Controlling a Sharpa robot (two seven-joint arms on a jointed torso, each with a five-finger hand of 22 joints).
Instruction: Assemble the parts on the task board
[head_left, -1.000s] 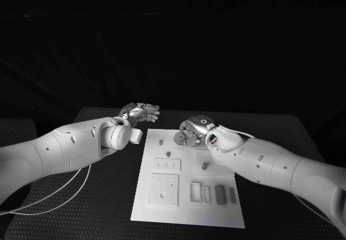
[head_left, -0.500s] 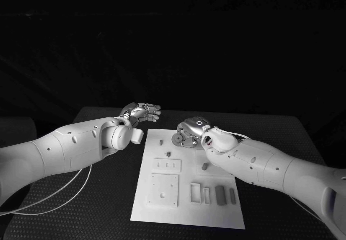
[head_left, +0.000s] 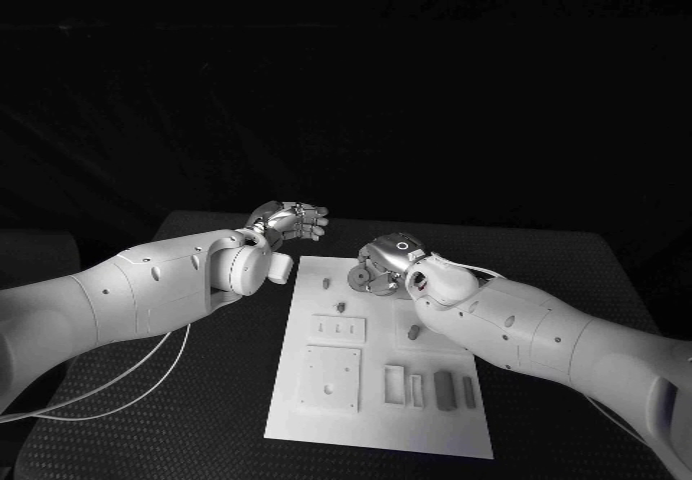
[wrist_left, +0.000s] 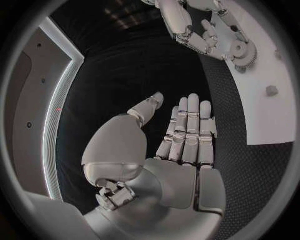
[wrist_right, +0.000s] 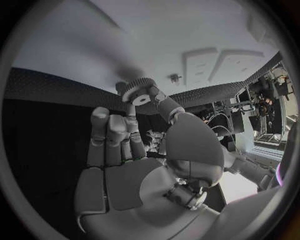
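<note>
Left robot hand (head_left: 290, 221): empty, fingers straight and apart, raised over the desk (head_left: 577, 260) just beyond the board's far left corner.

Board (head_left: 368, 425): white plate at desk centre. Toward its near end it carries recessed plates and upright slot blocks; whether these are filled cannot be told. Small pegs (head_left: 340, 307) stand on the far half.

Right robot hand (head_left: 378, 270): over the board's far end, gripping a gear (wrist_right: 136, 92) between thumb and fingertips.

Handling, as judged: the gear is a small, rigid, light toothed disc with a centre bore. Toothed edges give purchase; flat faces may slip. Hold it by the rim, leaving the bore free for a peg. Keep it level when seating, since a tilted bore is likely to jam.
</note>
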